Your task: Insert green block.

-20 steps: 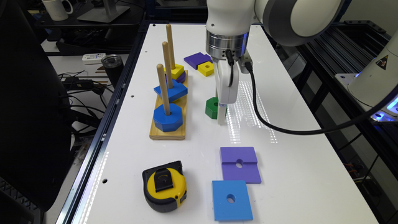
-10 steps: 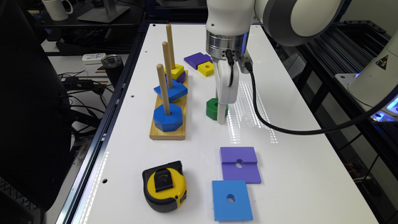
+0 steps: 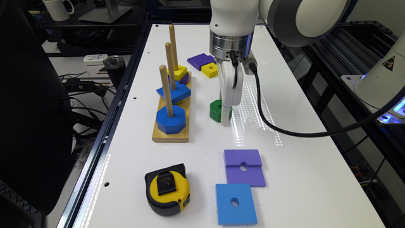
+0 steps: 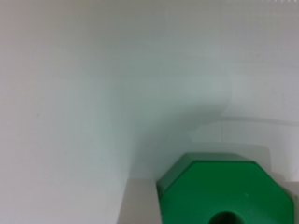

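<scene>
The green block (image 3: 217, 110) is a thick dark-green octagon with a round centre hole, resting on the white table to the exterior view's right of the wooden peg board (image 3: 171, 136). My gripper (image 3: 224, 117) reaches straight down over it. In the wrist view the green block (image 4: 224, 189) sits between two grey fingers (image 4: 138, 201), and both touch its sides. A blue octagonal block (image 3: 171, 119) is threaded on the nearest peg (image 3: 165, 90).
A blue block (image 3: 174, 92) sits on the middle peg, and yellow and purple blocks (image 3: 179, 73) on the far one. Loose purple (image 3: 199, 60) and yellow (image 3: 209, 70) blocks lie behind the gripper. In front lie a purple square (image 3: 244, 167), a light-blue square (image 3: 236, 203) and a tape measure (image 3: 167, 193).
The green block has shifted slightly toward the exterior view's right between the fingers. The arm has stayed in place.
</scene>
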